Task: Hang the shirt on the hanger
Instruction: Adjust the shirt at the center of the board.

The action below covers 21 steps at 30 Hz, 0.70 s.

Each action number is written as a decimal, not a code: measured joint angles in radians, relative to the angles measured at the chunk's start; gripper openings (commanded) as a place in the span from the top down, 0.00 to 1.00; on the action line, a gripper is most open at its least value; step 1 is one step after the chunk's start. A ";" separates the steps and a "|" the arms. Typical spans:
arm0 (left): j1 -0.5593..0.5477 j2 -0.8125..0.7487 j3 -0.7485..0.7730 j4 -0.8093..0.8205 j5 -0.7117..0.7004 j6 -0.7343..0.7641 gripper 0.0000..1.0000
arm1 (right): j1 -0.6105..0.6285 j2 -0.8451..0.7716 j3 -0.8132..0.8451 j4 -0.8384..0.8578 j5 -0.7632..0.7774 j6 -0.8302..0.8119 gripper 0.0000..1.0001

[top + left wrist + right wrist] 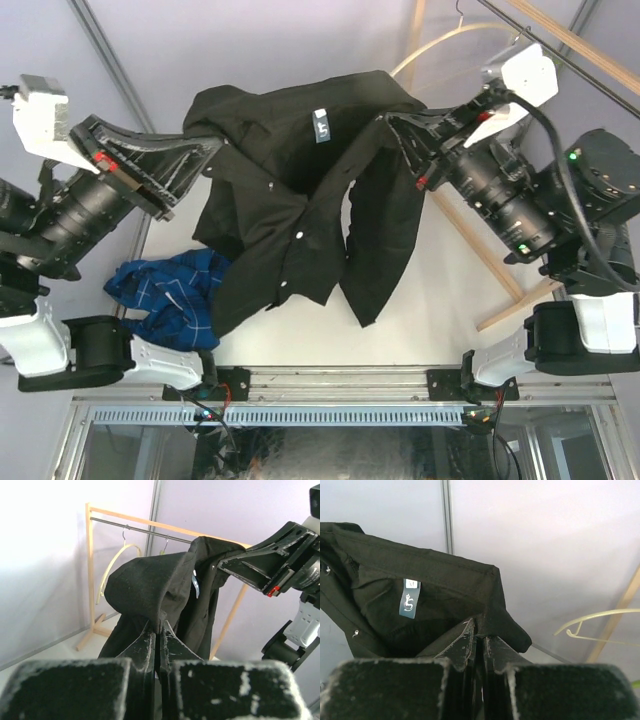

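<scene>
The black shirt (290, 200) hangs in the air above the table, stretched between both grippers, its blue-grey collar label (321, 127) facing up. My left gripper (213, 143) is shut on one shoulder of the shirt (150, 585), with cloth pinched at its tips (160, 625). My right gripper (388, 118) is shut on the collar edge of the shirt (440, 585), fingers closed on the fabric (481, 627). The hanger (605, 614), thin and pale green, hangs just right of the shirt in the right wrist view. In the left wrist view the hanger's hook (164, 545) and curved arm show behind the shirt.
A blue plaid shirt (170, 290) lies crumpled on the table at the near left. A wooden clothes rack (90, 555) with a metal rod stands at the back right, its foot (480, 250) on the table. A cream hanger (114, 565) hangs on it.
</scene>
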<state>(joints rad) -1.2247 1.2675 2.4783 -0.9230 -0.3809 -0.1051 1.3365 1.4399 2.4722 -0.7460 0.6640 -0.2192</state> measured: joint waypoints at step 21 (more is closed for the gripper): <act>0.115 0.086 -0.179 0.021 -0.113 0.038 1.00 | -0.175 -0.091 -0.110 -0.018 -0.122 0.099 1.00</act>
<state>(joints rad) -1.1095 1.3537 2.2993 -0.9020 -0.4942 -0.0673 1.1614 1.3487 2.3623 -0.7635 0.5423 -0.1200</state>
